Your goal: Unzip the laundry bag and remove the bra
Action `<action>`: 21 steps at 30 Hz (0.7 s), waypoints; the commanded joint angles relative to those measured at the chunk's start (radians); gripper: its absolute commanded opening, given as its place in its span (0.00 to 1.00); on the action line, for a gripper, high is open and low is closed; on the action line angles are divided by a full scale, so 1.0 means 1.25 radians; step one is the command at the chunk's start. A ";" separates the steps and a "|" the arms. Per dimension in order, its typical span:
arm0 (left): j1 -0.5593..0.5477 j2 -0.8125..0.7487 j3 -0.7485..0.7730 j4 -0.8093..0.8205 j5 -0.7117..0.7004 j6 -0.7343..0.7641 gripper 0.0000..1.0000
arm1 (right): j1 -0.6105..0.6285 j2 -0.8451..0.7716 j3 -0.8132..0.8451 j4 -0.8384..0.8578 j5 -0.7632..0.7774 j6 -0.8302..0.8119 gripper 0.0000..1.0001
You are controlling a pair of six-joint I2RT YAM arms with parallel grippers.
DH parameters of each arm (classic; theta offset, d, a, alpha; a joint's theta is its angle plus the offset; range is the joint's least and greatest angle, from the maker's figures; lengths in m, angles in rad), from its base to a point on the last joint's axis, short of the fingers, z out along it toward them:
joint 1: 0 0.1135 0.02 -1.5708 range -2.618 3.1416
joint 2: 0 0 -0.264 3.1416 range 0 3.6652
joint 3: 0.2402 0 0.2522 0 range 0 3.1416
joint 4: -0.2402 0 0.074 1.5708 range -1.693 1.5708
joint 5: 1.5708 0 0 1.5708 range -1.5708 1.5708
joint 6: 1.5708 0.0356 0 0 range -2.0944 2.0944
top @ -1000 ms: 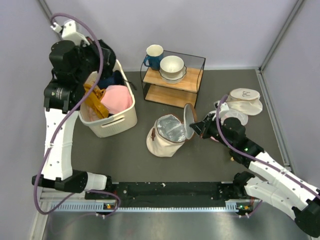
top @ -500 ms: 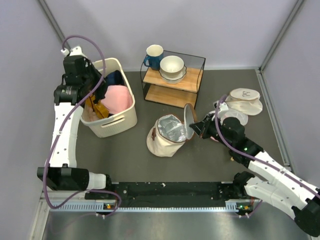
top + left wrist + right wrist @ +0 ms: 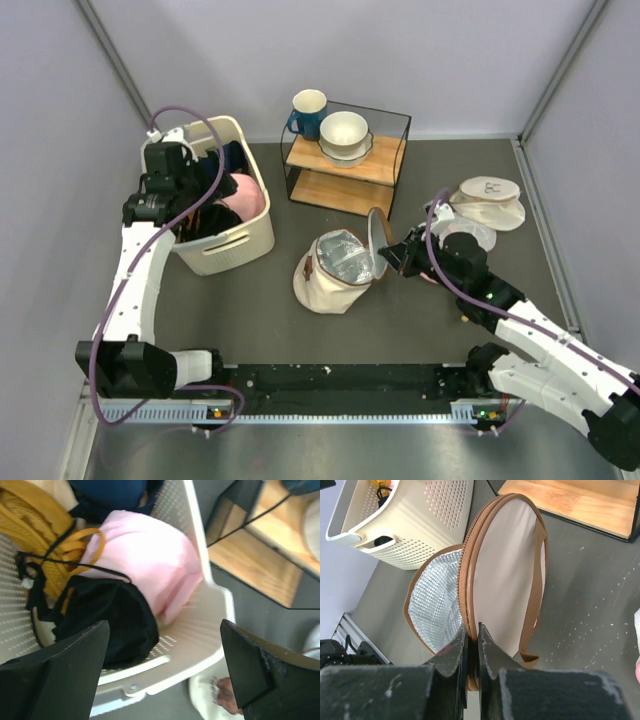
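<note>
The cream laundry bag [image 3: 335,275] stands upright in the middle of the table, unzipped, its silver lining [image 3: 432,605] showing. Its round lid [image 3: 505,575] stands upright, and my right gripper [image 3: 392,255] [image 3: 471,630] is shut on the lid's brown zipper rim. The bra [image 3: 105,615] [image 3: 205,218], black with thin straps, lies inside the cream plastic basket [image 3: 240,245] [image 3: 210,605] beside a pink cloth. My left gripper [image 3: 188,208] [image 3: 164,630] hangs just above the basket's near wall, jaws wide open with nothing held between them.
The basket also holds a pink cloth [image 3: 150,565], a yellow strappy item [image 3: 45,545] and dark blue fabric [image 3: 110,492]. A wire-and-wood shelf [image 3: 345,165] with a blue mug [image 3: 306,112] and a bowl [image 3: 344,135] stands behind the bag. A flat white pouch [image 3: 490,200] lies at the right.
My left arm has come down from high over the basket and its jaws have opened, letting go of the black bra, which now lies in the basket. The right gripper has not moved.
</note>
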 commanded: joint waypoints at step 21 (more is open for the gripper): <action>0.002 -0.072 0.131 0.021 0.238 0.004 0.99 | 0.112 0.129 0.197 0.123 -0.210 -0.009 0.00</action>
